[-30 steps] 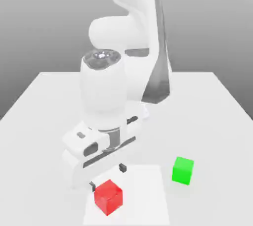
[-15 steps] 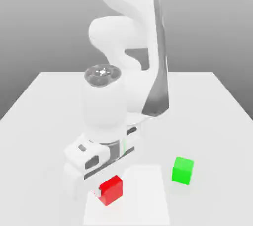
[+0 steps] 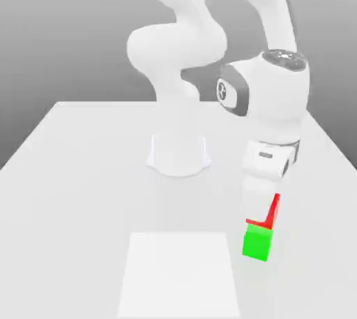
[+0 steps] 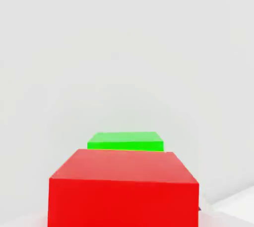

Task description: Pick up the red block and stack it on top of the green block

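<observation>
Exterior view: end effector (image 3: 263, 214) clenched on small bright red smooth cube (image 3: 271, 213), held right above small bright green smooth cube (image 3: 256, 242) on white bench (image 3: 90, 185). Pick done; lowering and release left.

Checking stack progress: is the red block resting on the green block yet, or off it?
Cannot tell: the red block sits in the claw right above the green block.
</observation>
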